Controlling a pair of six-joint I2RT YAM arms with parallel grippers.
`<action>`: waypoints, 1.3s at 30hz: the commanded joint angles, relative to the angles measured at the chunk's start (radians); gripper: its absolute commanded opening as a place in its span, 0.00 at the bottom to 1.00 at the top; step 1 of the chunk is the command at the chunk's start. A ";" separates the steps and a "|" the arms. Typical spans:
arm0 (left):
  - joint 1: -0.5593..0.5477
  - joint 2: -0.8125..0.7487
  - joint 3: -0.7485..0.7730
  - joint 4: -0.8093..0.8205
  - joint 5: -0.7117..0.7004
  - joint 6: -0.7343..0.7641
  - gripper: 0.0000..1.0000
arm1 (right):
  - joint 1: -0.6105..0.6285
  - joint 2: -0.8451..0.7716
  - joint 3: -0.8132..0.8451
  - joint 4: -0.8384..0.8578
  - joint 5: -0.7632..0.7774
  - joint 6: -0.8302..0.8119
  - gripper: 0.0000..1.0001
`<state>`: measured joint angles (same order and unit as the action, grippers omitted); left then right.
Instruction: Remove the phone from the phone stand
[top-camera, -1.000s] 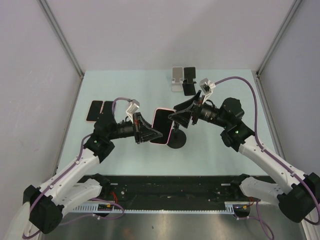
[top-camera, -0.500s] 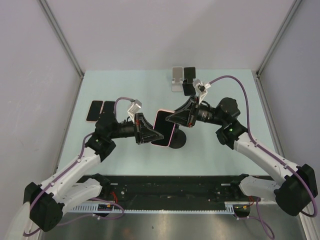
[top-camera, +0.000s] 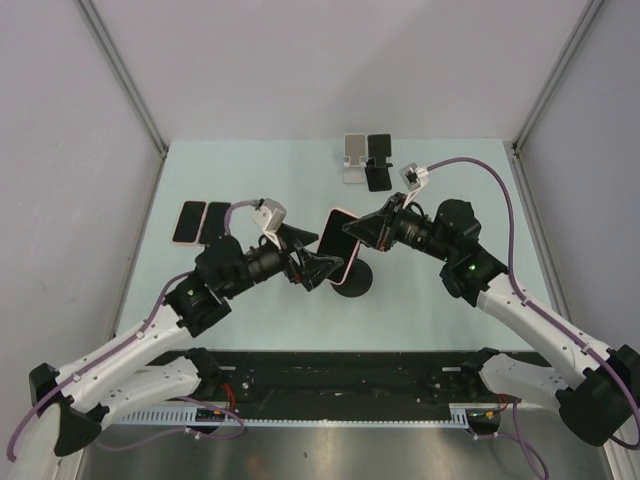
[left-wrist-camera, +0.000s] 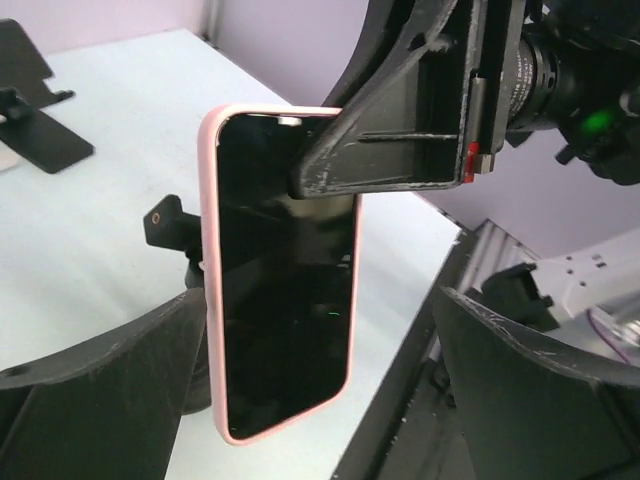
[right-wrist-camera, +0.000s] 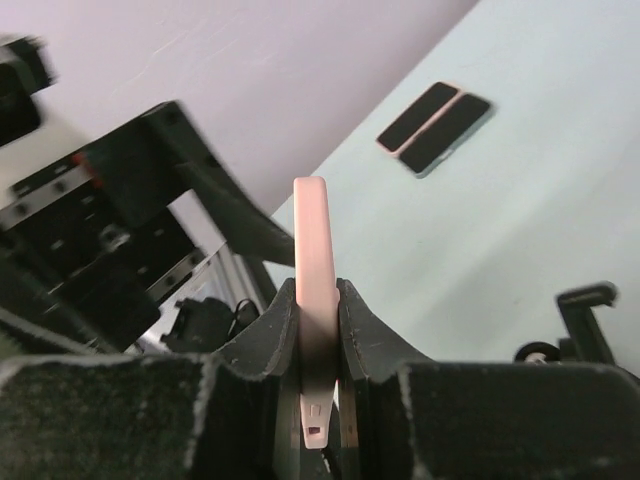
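Note:
The phone (top-camera: 338, 243), black-screened in a pink case, hangs upright over the table's middle. My right gripper (top-camera: 353, 232) is shut on its upper end; in the right wrist view both pads press the pink case's edge (right-wrist-camera: 313, 250) at the gripper (right-wrist-camera: 317, 292). My left gripper (top-camera: 318, 268) is open just left of the phone. In the left wrist view its fingers (left-wrist-camera: 110, 390) stand wide to either side of the phone (left-wrist-camera: 285, 300) without touching it. The black phone stand (top-camera: 354, 280) sits just below and behind the phone, its arm (left-wrist-camera: 166, 222) showing beside the case.
Two phones (top-camera: 197, 221) lie flat side by side at the table's left. A white stand and a black stand (top-camera: 365, 158) are at the back centre. A black rail (top-camera: 330, 385) runs along the near edge by the arm bases.
The right gripper closed on the phone's upper end. The left gripper, shut on the phone before, opened wide and drew back slightly. The phone shifted a little right and up.

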<state>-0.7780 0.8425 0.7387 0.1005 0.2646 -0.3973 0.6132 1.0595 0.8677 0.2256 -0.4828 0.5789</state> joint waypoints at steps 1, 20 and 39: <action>-0.111 0.010 0.073 -0.091 -0.428 0.116 1.00 | 0.006 -0.047 0.020 -0.023 0.157 0.001 0.00; -0.326 0.285 0.272 -0.226 -0.630 0.157 1.00 | 0.072 -0.056 0.027 -0.083 0.299 -0.051 0.00; -0.311 0.380 0.346 -0.360 -0.700 0.066 0.88 | 0.092 -0.035 0.027 -0.069 0.280 -0.045 0.00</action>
<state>-1.0969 1.2198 1.0313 -0.2497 -0.4252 -0.2932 0.6983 1.0389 0.8677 0.0647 -0.1959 0.5232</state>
